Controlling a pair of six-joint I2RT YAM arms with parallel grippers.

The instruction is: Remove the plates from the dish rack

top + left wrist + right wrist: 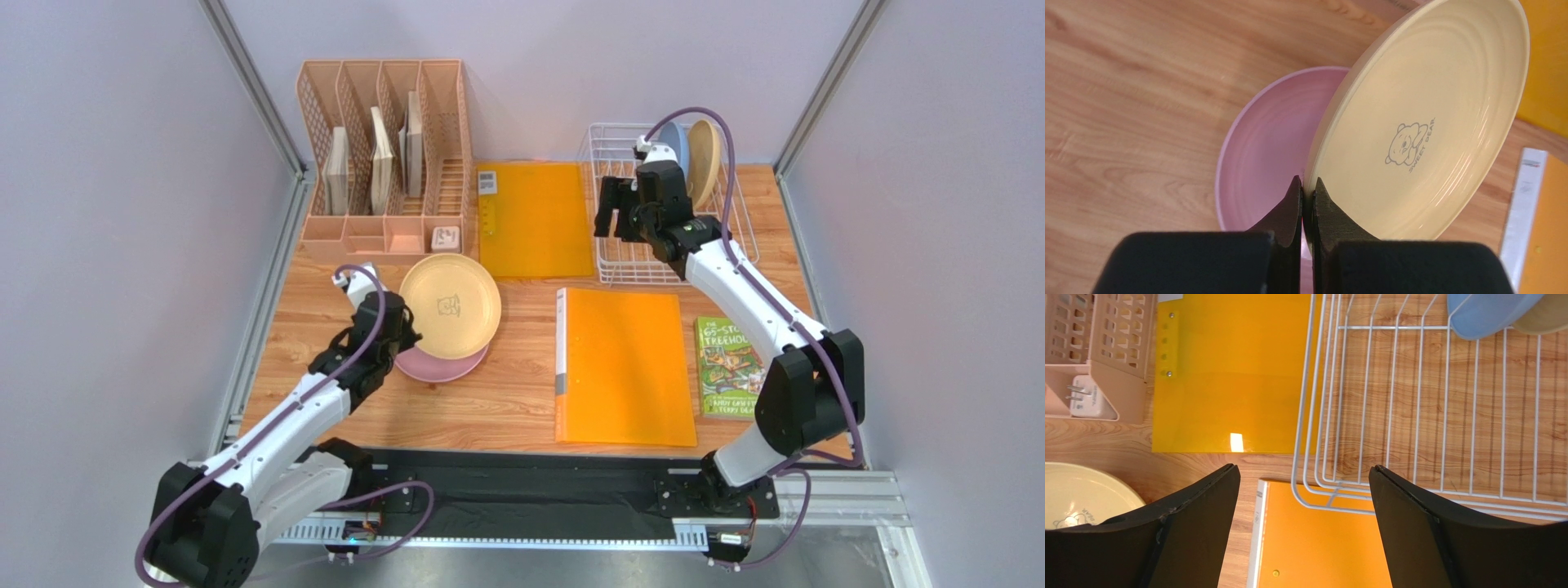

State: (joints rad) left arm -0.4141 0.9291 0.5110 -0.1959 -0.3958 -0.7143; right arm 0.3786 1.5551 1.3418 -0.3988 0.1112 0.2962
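Note:
My left gripper [1308, 184] is shut on the rim of a cream plate [1425, 122] with a bear mark, holding it tilted over a pink plate [1266, 153] that lies on the table. From above, the cream plate [450, 304] overlaps the pink plate [439, 364], with the left gripper [399, 328] at their left edge. The white wire dish rack [736, 245] stands at the back right with a light blue plate [672, 145] and a tan plate [703, 159] upright at its far end. My right gripper [610, 211] hangs open and empty over the rack's near-left corner [1330, 508].
A peach slotted organizer [386, 159] with books stands at the back left, a white plug [444, 237] in its front tray. An orange folder [536, 221] lies beside the rack, an orange binder [626, 368] in the middle, and a green book [730, 368] to its right.

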